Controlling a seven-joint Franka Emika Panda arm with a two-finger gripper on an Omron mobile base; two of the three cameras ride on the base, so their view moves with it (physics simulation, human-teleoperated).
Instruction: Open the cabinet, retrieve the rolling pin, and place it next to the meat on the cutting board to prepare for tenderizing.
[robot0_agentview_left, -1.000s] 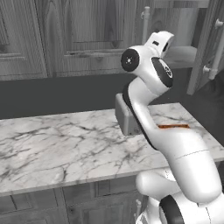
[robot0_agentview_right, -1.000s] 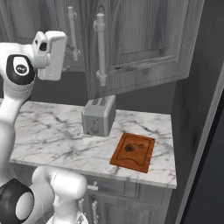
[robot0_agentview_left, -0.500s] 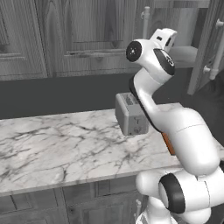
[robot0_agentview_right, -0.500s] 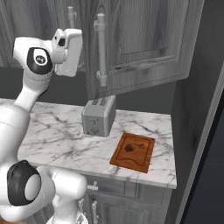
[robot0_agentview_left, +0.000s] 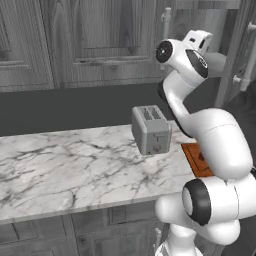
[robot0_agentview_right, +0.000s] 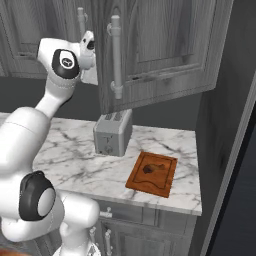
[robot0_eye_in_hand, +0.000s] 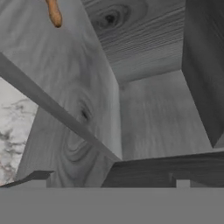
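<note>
The cabinet (robot0_agentview_right: 165, 45) hangs above the counter with its right door swung open, and its long bar handle (robot0_agentview_right: 116, 55) faces me. My gripper (robot0_agentview_left: 201, 38) is raised at the cabinet's opening, partly behind that door (robot0_agentview_right: 89, 44). In the hand view it looks into the grey interior, its fingertips wide apart and open, with nothing between them. One end of the light-brown rolling pin (robot0_eye_in_hand: 54, 12) pokes in at the top left. The cutting board (robot0_agentview_right: 152, 172) lies on the marble counter right of the toaster, with the dark meat (robot0_agentview_right: 149, 169) on it.
A grey two-slot toaster (robot0_agentview_left: 150, 129) stands on the marble counter (robot0_agentview_left: 65, 165) below the cabinet. A second bar handle (robot0_agentview_left: 246, 65) sticks out at the right edge. A dark tall unit (robot0_agentview_right: 230, 130) closes off the counter's right end.
The arm has swung its hand up and over toward the open cabinet, so that it now sits at the opening behind the door. The toaster, board and meat have stayed put.
</note>
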